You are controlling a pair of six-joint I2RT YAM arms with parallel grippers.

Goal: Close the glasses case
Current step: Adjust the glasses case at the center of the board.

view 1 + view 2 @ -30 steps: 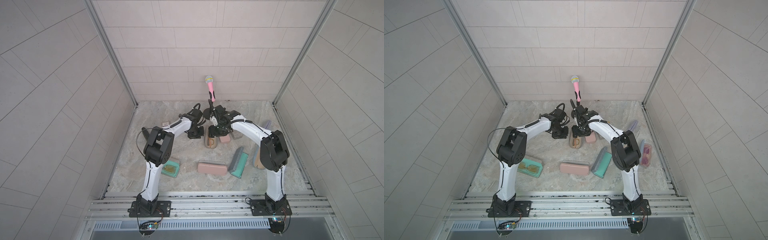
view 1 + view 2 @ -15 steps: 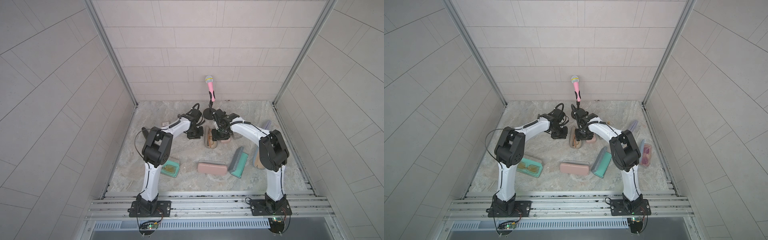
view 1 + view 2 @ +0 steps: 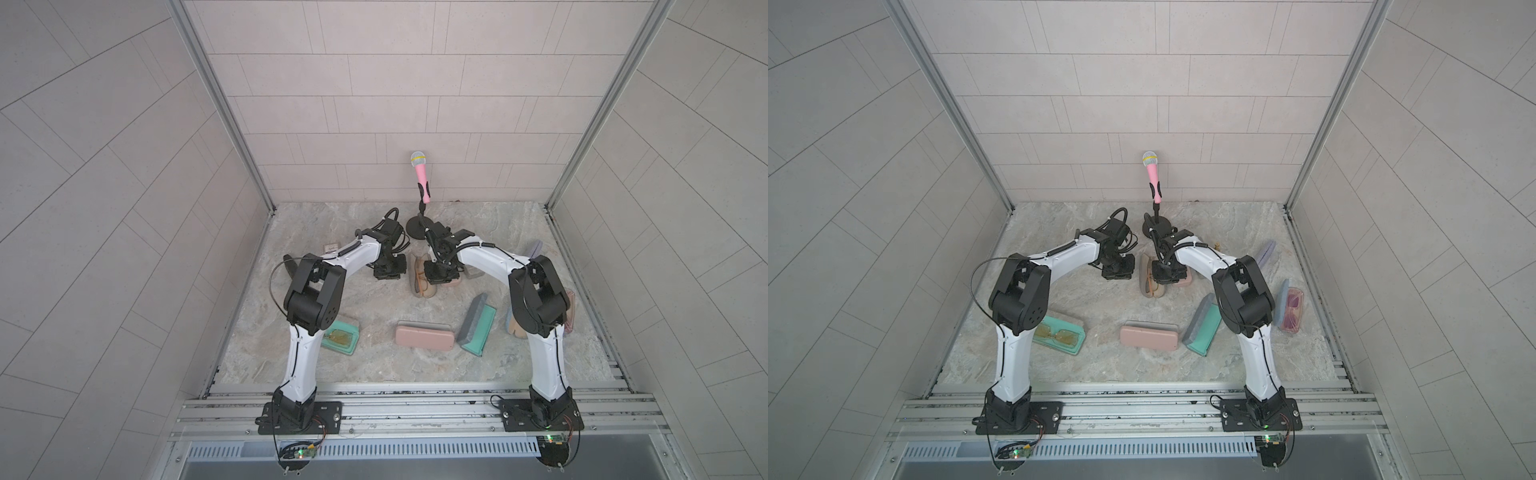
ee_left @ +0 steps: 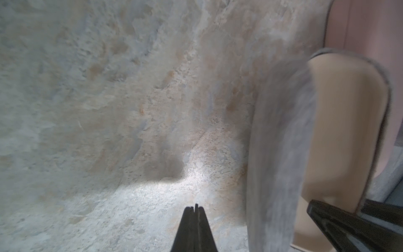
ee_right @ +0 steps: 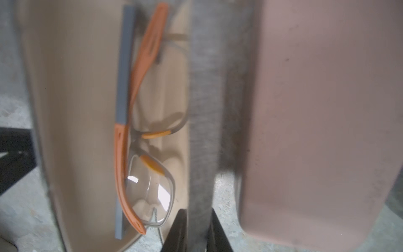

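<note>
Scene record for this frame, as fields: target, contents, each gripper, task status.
target: open beige glasses case with grey felt outside
contents: orange-and-grey framed glasses lying inside
right gripper: pinching the case's grey edge
left gripper: shut, empty, beside the case
status: case not yet closed

White link shells [image 3: 301,357], black joint housings [image 3: 313,297] and black base plates [image 3: 330,417] form the left arm [image 3: 357,259] and right arm [image 3: 546,361]; black cables [image 3: 271,286] run alongside. The left gripper [image 4: 194,208] and right gripper [image 5: 197,218] are black.
</note>
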